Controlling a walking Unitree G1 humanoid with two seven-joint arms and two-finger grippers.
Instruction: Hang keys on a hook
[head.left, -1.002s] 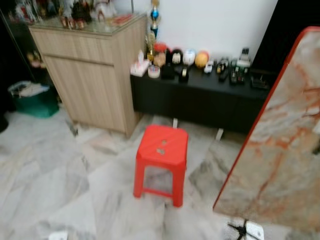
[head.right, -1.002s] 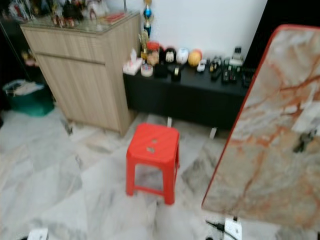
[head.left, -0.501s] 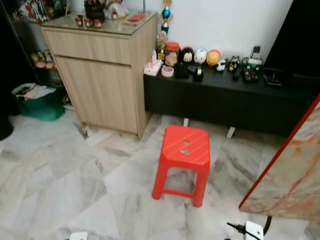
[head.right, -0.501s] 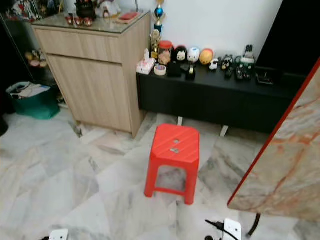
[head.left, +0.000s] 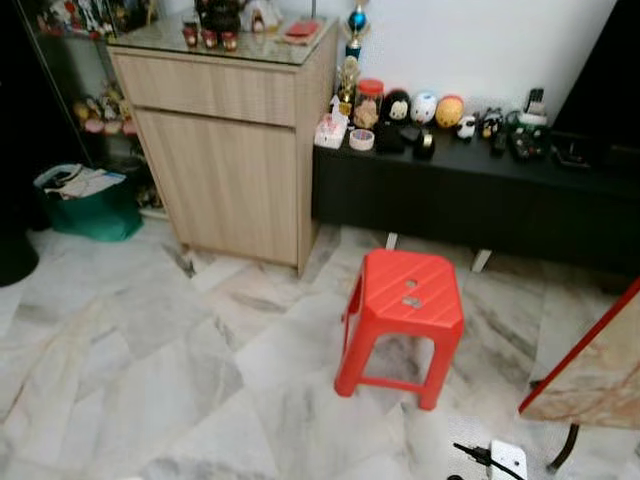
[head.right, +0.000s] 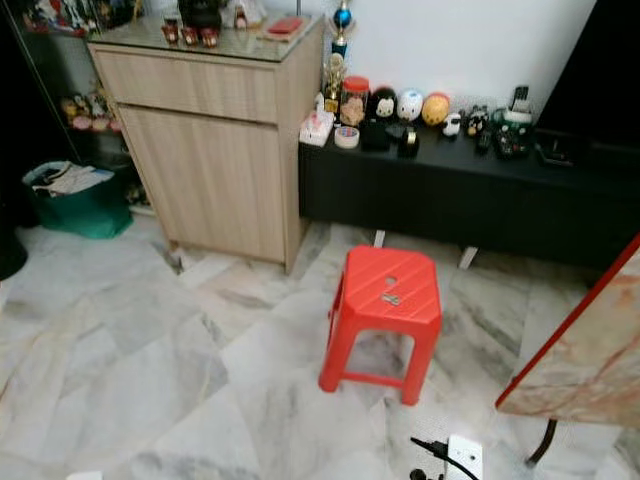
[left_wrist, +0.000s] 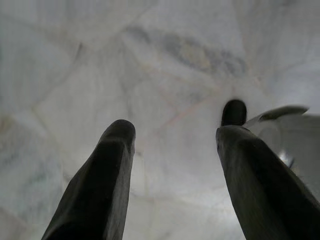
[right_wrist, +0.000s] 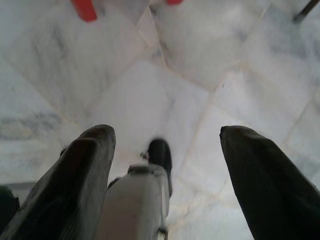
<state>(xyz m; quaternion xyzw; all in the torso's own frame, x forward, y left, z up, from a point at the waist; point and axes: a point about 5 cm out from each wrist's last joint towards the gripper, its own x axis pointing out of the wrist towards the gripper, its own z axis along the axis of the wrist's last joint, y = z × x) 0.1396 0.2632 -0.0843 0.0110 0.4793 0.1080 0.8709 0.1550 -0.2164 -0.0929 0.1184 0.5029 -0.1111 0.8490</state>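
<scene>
A: Listing what stands in the room. Item one: red plastic stool (head.left: 404, 318), moulded, ribbed top, four splayed legs, set on the floor in front of the low black counter (head.left: 470, 195). On its seat, a small metallic cluster, the keys (head.right: 390, 292), I judge, though too small to say for sure.

B: Why there, do you think?

A: Placed at easy reach for pick-up, I'd guess. No hook that I can make out, so the hanging step is not yet begun.

B: Pincers?

A: Left pincer (left_wrist: 175, 137): two long black fingers spread wide, holding nothing, pointed down at the floor. Right pincer (right_wrist: 167, 137): likewise wide apart, nothing between the fingers, over floor near the stool's red feet. Both arms are moving, in my reading, while the robot faces the room.

B: Other entries?

A: Floor (head.left: 130, 370): polished grey-white marble tiles, veined. Wooden cabinet (head.left: 235, 150): pale grain, glass top, touching the black counter's end. Row of small round figurines (head.left: 420, 108) and jars on that counter, against the white wall. Green bin (head.left: 85, 205) beside the cabinet, papers on top. Marble-patterned panel (head.left: 590, 375), red-edged, tilted, at the robot's right. White piece with a black cable near it, part of the robot's own right gripper.
</scene>
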